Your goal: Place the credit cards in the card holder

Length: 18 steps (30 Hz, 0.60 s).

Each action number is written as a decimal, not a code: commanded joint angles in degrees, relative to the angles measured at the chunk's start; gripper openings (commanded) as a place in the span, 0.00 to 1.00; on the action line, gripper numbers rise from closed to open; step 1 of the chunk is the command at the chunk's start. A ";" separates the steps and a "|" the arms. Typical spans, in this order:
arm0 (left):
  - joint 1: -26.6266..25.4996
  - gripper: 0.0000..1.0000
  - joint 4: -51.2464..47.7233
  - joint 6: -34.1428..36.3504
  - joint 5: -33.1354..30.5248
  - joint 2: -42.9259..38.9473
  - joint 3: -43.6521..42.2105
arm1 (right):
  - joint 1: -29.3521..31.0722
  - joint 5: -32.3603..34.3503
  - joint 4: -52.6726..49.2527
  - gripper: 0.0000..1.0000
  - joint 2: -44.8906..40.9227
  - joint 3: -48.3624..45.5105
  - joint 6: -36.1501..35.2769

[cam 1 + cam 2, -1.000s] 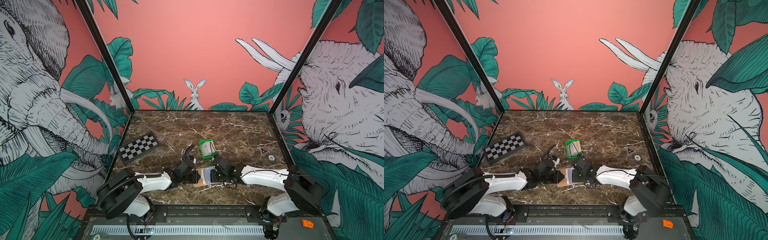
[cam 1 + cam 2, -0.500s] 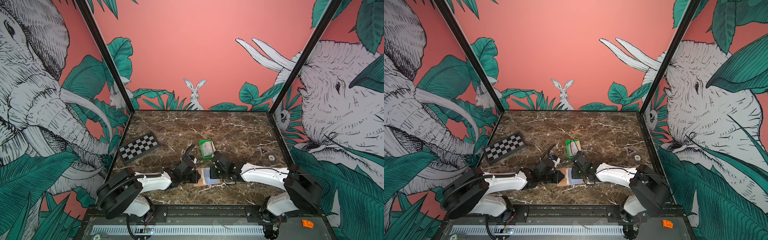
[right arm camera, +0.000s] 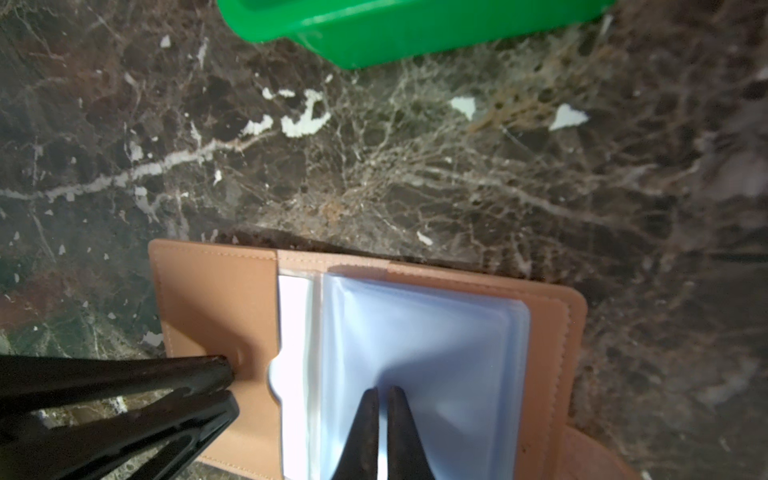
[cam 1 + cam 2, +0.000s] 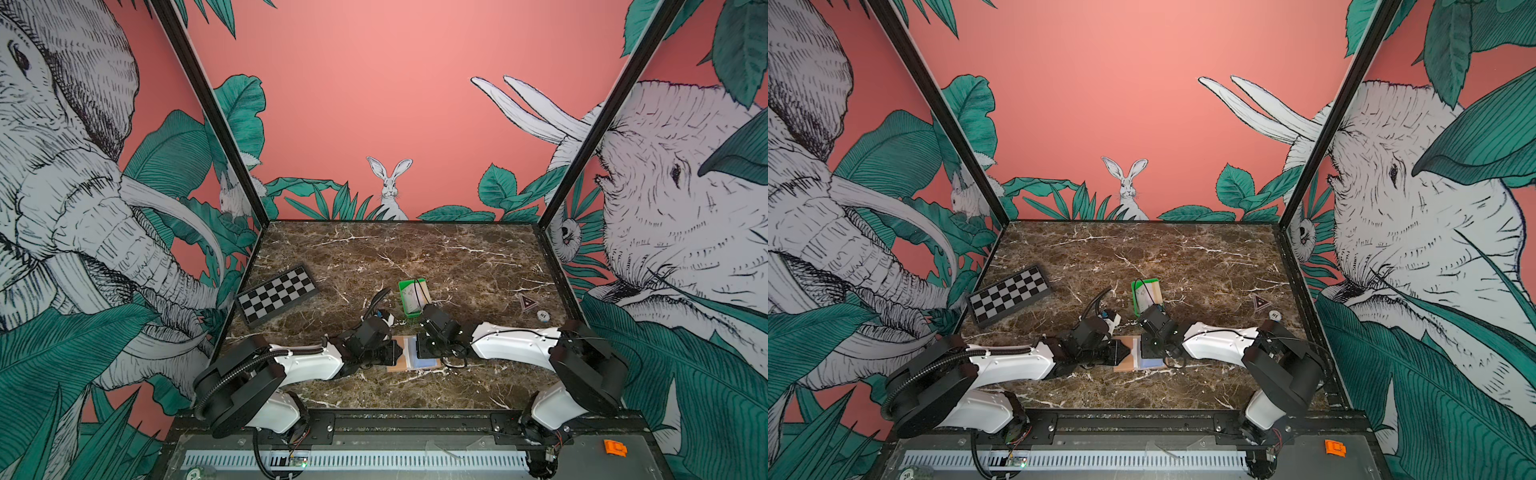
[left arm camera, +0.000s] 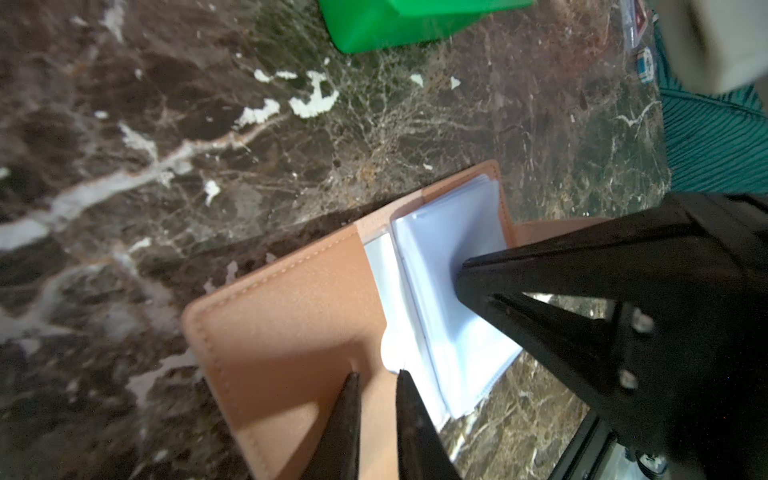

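The tan card holder (image 4: 397,355) (image 4: 1124,359) lies open near the table's front, between my two grippers. My left gripper (image 5: 378,374) (image 4: 399,351) rests its tips on the tan flap (image 3: 216,299), jaws a narrow gap apart with nothing between them. My right gripper (image 3: 382,390) (image 4: 1148,355) is shut, its tips pressing on the bluish plastic sleeves (image 5: 449,249). A white card edge (image 3: 291,324) shows in the pocket under the flap. More credit cards (image 4: 413,296) (image 4: 1147,296) stand in the green tray behind.
The green tray (image 4: 402,297) sits just behind the holder, close to the right wrist. A chessboard (image 4: 277,294) lies at the left. A poker chip (image 4: 542,316) and a triangular sticker (image 4: 527,301) are at the right edge.
My right gripper has slid a little to the left, further over the open holder's sleeves. The left arm and the holder have stayed in place.
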 commanded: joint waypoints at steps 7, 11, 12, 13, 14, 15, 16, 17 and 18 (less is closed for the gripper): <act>0.09 0.19 1.44 0.25 -0.48 -0.50 -0.74 | -0.64 1.46 -1.94 0.09 -1.61 0.52 -0.28; 0.13 0.19 0.87 0.03 -0.92 -0.87 -1.04 | -0.77 0.64 -0.40 0.10 -2.36 0.03 -0.47; 0.09 0.19 0.78 -0.07 -0.96 -0.90 -1.16 | -0.76 0.38 -0.06 0.10 -2.41 -0.10 -0.50; 0.06 0.19 0.63 -0.10 -1.11 -0.89 -1.17 | -0.76 0.41 0.08 0.10 -2.46 -0.23 -0.42; 0.13 0.19 0.63 -0.20 -1.16 -0.90 -1.17 | -0.76 0.41 0.13 0.10 -2.31 -0.36 -0.38; 0.13 0.19 0.61 -0.29 -1.16 -0.82 -1.23 | -0.85 0.42 -0.07 0.10 -2.28 -0.37 -0.26; 0.13 0.19 0.61 -0.33 -1.10 -0.70 -1.26 | -0.85 0.50 -0.37 0.10 -2.13 -0.39 -0.08; 0.13 0.19 0.59 -0.29 -1.12 -0.64 -1.22 | -0.83 0.69 -0.80 0.10 -1.94 -0.37 0.01; 0.08 0.19 0.59 -0.32 -1.10 -0.59 -1.27 | -0.86 1.00 -1.40 0.10 -1.88 -0.36 0.14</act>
